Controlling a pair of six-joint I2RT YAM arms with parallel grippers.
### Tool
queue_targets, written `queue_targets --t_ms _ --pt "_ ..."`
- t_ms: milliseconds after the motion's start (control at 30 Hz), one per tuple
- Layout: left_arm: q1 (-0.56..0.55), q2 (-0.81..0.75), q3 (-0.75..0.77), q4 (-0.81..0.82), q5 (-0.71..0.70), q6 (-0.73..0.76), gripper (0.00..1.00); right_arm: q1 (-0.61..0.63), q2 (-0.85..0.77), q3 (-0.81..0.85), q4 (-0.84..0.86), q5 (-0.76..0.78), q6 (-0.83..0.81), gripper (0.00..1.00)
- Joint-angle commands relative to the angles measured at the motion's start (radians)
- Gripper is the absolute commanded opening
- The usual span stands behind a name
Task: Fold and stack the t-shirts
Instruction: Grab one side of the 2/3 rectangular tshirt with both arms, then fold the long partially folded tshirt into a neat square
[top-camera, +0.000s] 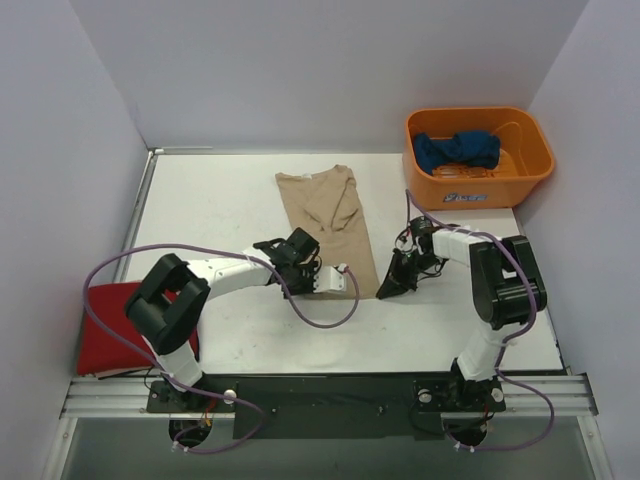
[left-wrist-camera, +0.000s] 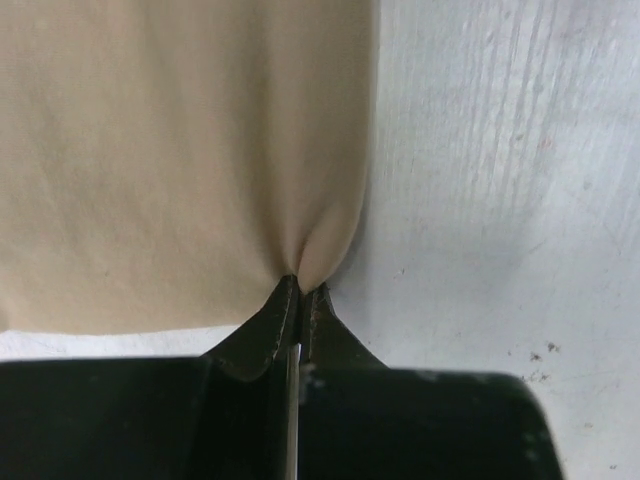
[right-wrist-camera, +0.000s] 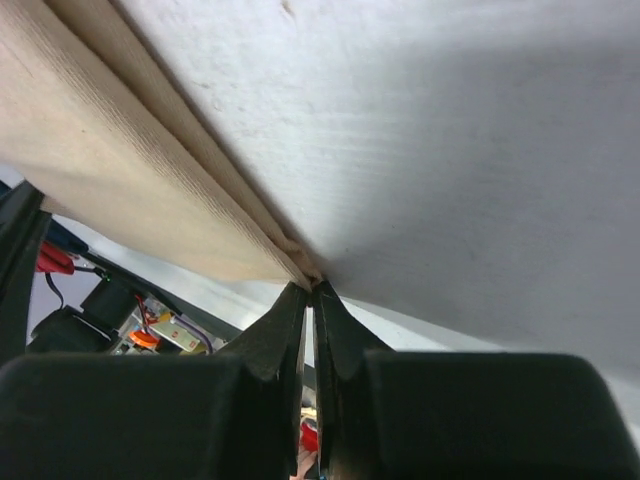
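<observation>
The tan t-shirt (top-camera: 328, 215) lies folded lengthwise into a narrow strip on the middle of the table, collar at the far end. My left gripper (top-camera: 322, 276) is shut on its near left hem; the cloth puckers at the fingertips in the left wrist view (left-wrist-camera: 300, 282). My right gripper (top-camera: 385, 288) is shut on the near right corner of the tan shirt (right-wrist-camera: 150, 190), pinching the layered edge. The red t-shirt (top-camera: 112, 330) lies folded at the table's near left. The dark blue t-shirt (top-camera: 456, 150) is bunched in the orange bin (top-camera: 520, 180).
The orange bin stands at the far right corner. White walls close the table at the back and both sides. Purple cables loop from both arms over the near table. A metal rail (top-camera: 320, 395) runs along the near edge.
</observation>
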Motion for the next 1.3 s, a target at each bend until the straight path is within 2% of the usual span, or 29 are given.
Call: queue_targets --t_ms 0,67,167,367,433,467,567,700,767,867,967,1100,1267 --pt "0.074 -0.055 -0.063 -0.094 0.001 0.036 0.00 -0.016 -0.057 -0.075 -0.087 0.059 -0.065 0.00" --pt "0.071 -0.086 -0.079 -0.114 -0.001 0.019 0.00 0.004 -0.087 -0.110 -0.080 0.028 -0.062 0.00" --pt "0.070 -0.141 -0.053 -0.213 0.098 -0.045 0.00 0.086 -0.146 -0.120 -0.140 0.023 -0.062 0.00" --pt "0.067 -0.294 -0.014 -0.480 0.234 -0.143 0.00 0.224 -0.440 -0.187 -0.283 0.031 0.019 0.00" --pt "0.061 -0.367 -0.030 -0.581 0.306 -0.130 0.00 0.279 -0.529 -0.198 -0.344 0.057 0.080 0.00" --pt "0.061 -0.420 -0.042 -0.619 0.370 -0.077 0.00 0.328 -0.563 -0.193 -0.376 0.062 0.099 0.00" --pt "0.057 -0.509 -0.059 -0.798 0.435 0.004 0.00 0.427 -0.692 -0.167 -0.433 0.074 0.226 0.00" --pt "0.053 -0.578 0.013 -1.005 0.484 0.068 0.00 0.617 -0.761 -0.083 -0.498 0.088 0.365 0.00" --pt "0.053 -0.595 0.071 -1.087 0.530 0.079 0.00 0.643 -0.760 -0.035 -0.511 0.077 0.390 0.00" --pt "0.079 -0.595 0.148 -1.101 0.553 0.042 0.00 0.608 -0.727 0.050 -0.521 0.046 0.349 0.00" --pt "0.226 -0.546 0.179 -1.044 0.524 0.047 0.00 0.471 -0.624 0.150 -0.528 0.010 0.215 0.00" --pt "0.408 -0.386 0.283 -0.958 0.516 0.030 0.00 0.341 -0.436 0.323 -0.542 0.029 0.037 0.00" --pt "0.479 -0.153 0.420 -0.767 0.482 -0.096 0.00 0.214 -0.131 0.509 -0.539 0.057 -0.100 0.00"
